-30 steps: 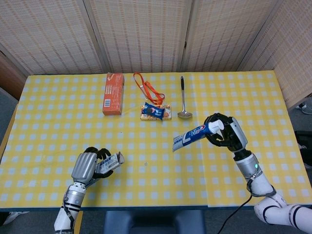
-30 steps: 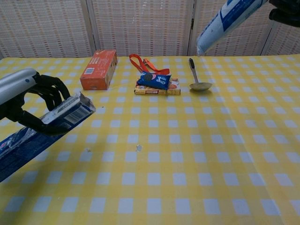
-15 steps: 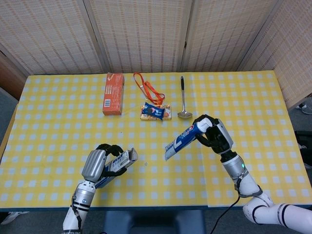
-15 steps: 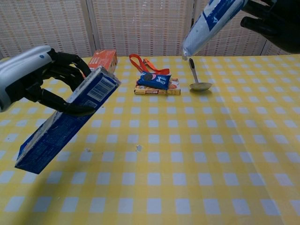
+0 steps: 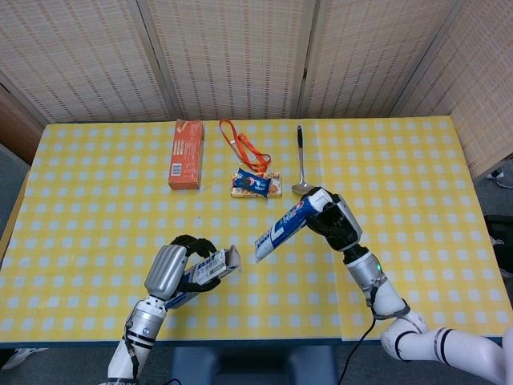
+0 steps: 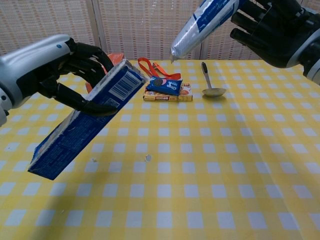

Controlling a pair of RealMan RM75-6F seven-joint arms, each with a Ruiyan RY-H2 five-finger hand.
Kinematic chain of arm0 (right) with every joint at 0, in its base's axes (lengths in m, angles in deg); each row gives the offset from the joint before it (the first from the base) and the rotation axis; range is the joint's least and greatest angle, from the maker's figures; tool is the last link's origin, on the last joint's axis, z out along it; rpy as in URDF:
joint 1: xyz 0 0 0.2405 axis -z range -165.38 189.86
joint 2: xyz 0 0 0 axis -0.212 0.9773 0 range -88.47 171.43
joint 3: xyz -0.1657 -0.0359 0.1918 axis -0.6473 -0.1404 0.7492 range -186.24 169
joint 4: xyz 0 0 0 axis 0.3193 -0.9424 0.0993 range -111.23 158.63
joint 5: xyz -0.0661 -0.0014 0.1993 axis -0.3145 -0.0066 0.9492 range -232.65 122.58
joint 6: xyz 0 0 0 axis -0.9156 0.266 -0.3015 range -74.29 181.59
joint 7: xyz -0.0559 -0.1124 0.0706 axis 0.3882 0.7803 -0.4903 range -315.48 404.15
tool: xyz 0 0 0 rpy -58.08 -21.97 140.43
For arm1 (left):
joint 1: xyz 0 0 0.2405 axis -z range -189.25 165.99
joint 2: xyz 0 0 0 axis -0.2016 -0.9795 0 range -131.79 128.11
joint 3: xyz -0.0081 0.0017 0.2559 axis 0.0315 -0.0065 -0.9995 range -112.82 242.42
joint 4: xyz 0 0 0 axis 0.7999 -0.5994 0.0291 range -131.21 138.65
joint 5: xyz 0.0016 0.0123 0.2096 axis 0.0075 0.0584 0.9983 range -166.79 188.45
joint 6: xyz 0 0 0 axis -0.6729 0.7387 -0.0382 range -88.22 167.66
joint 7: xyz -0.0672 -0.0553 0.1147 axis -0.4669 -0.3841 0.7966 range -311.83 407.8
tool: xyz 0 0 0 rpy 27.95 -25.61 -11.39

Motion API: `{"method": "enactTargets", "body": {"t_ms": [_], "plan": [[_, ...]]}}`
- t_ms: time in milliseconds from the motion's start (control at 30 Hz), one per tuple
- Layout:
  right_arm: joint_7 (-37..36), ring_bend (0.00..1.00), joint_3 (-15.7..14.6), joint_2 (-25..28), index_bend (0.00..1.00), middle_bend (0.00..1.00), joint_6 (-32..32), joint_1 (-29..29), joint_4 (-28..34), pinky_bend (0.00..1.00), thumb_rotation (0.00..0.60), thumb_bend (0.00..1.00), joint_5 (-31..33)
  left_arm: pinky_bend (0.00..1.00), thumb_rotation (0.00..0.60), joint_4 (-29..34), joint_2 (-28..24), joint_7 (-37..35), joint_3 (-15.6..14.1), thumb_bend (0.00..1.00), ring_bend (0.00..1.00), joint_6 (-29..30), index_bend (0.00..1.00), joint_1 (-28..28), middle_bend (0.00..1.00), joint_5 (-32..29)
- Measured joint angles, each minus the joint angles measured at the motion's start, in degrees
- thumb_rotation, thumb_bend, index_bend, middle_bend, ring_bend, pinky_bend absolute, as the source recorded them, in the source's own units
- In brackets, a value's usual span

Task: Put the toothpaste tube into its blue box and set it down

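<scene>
Left hand (image 6: 47,70) grips blue box (image 6: 85,120) aloft, open end up-right | right hand (image 5: 333,224) clasps toothpaste tube (image 5: 280,231) — tail aimed down-left at that mouth, just apart — above the surface (image 5: 96,216)

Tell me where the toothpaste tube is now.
In the head view the tube is held by the right hand, right of the blue box.

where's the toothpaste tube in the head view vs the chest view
Head view: the toothpaste tube sits right of centre, held by the right hand, its flat end pointing down-left toward the blue box.
Chest view: the toothpaste tube is at the top, right of centre, slanting down-left.
Shared landmark: the ladle lying behind it.
</scene>
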Motion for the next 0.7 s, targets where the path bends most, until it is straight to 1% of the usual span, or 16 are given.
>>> {"method": "enactTargets", "body": {"t_ms": [400,533,700], "plan": [[-2.84,0.81,0.96,-2.98,0.89,0.66,-0.34,-0.78,-2.06,1.00,0.600,0.43,0.45,0.31,0.600,-0.74,3.20,5.94,0.30,0.16,0.48,1.25,0.48,1.95,0.68,-0.82],[-3.91,0.81,0.93,-4.30,0.89,0.66,-0.61,-1.13,-3.01,1.00,0.600,0.43,0.34,0.31,0.600,-1.69,4.28,7.38,1.32,0.16,0.48,1.97,0.48,2.71,0.68,-1.86],[-4.08,0.81,0.87,-5.50,0.89,0.66,-0.72,-1.56,-3.57,1.00,0.600,0.43,-0.06,0.31,0.600,-1.50,4.40,7.81,2.22,0.16,0.48,2.43,0.48,3.22,0.68,-2.34]]}}
